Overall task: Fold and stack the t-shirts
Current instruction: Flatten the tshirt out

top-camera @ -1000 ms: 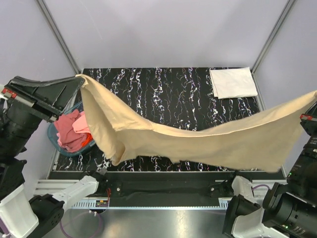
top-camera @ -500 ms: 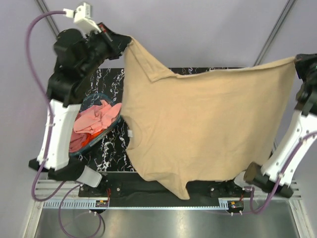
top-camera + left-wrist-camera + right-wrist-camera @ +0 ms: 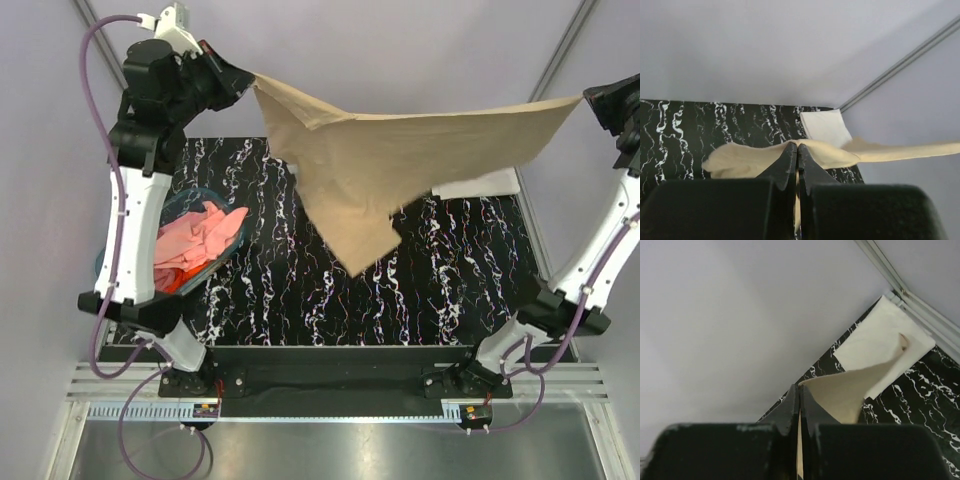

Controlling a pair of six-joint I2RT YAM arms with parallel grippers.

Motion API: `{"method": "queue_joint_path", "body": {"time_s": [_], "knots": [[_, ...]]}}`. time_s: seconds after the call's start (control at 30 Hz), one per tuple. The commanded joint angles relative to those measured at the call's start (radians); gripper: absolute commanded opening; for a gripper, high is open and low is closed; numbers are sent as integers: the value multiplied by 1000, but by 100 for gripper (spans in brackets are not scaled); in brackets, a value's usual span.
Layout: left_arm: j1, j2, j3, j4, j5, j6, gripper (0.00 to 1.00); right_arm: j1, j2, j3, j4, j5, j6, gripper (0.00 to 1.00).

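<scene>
Top external view: shows the tan t-shirt [image 3: 400, 150] suspended in the air above the table [image 3: 300, 290], stretched as a sheet between both raised arms. Places the left gripper [image 3: 245, 82] high at far left, pressed together on one end of the upper edge. Places the right gripper [image 3: 590, 100] high at far right, pinching the opposite end. Leaves a loose flap hanging from the middle of the cloth, pointing down toward the table without touching it. Locates a folded white t-shirt [image 3: 490, 183] flat at the far right corner of the table, partly hidden behind the tan cloth. Locates crumpled pink t-shirts [image 3: 195, 240] inside the blue basket [image 3: 190, 195] at the left table edge, behind the left arm. Left wrist view: shows the left gripper [image 3: 795, 146] with jaws closed tight, tan t-shirt [image 3: 750, 159] clamped between the tips and spreading to both sides; pinched part possibly a shoulder or sleeve edge, not resolvable. Shows the white t-shirt [image 3: 827, 129] beyond, on the table [image 3: 680, 125]. Right wrist view: shows the right gripper [image 3: 799, 387] with jaws closed on the tan t-shirt [image 3: 850, 390], cloth curling away to the right. Shows the white t-shirt [image 3: 875, 345] below and behind that curl, at the table [image 3: 920, 410] corner.
</scene>
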Motion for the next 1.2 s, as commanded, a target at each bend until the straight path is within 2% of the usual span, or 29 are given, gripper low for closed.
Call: {"method": "queue_joint_path", "body": {"time_s": [0.0, 0.2, 0.3, 0.4, 0.5, 0.63, 0.73, 0.83, 0.93, 1.0, 1.03, 1.07, 1.13, 1.17], "knots": [[2, -207, 9, 98, 56, -5, 0, -2, -152, 34, -16, 54, -74, 0], [2, -457, -132, 136, 76, -44, 0, -2, -411, -141, -30, 190, -105, 0], [2, -576, -213, 185, 106, -95, 0, -2, -574, -179, -45, 276, -88, 0], [2, -662, -253, 196, 122, -117, 0, -2, -668, -179, -42, 351, -68, 0], [2, -720, -263, 196, 99, -117, 0, 0, -705, -123, -54, 396, -62, 0], [2, -714, -192, 192, 109, -111, 0, -2, -676, -15, -93, 387, -54, 0], [1, -688, -177, 190, 85, -95, 0, 0, -654, -14, -93, 365, -40, 0], [2, -650, -210, 195, 57, -33, 0, -2, -624, -81, -67, 349, -49, 0], [2, -592, -304, 230, 45, 26, 0, -2, -605, -252, 25, 300, -85, 0], [1, -561, -408, 276, 36, 46, 0, -2, -626, -462, 103, 264, -82, 0], [2, -529, -483, 293, 30, 61, 0, 0, -645, -548, 218, 222, -68, 0], [2, -510, -520, 328, 24, 69, 0, -2, -680, -730, 286, 197, -60, 0], [1, -464, -595, 377, 28, 89, 0, -2, -708, -899, 469, 134, -22, 0], [2, -450, -675, 450, 40, 90, 0, 0, -722, -1063, 533, 114, -5, 0]]}}
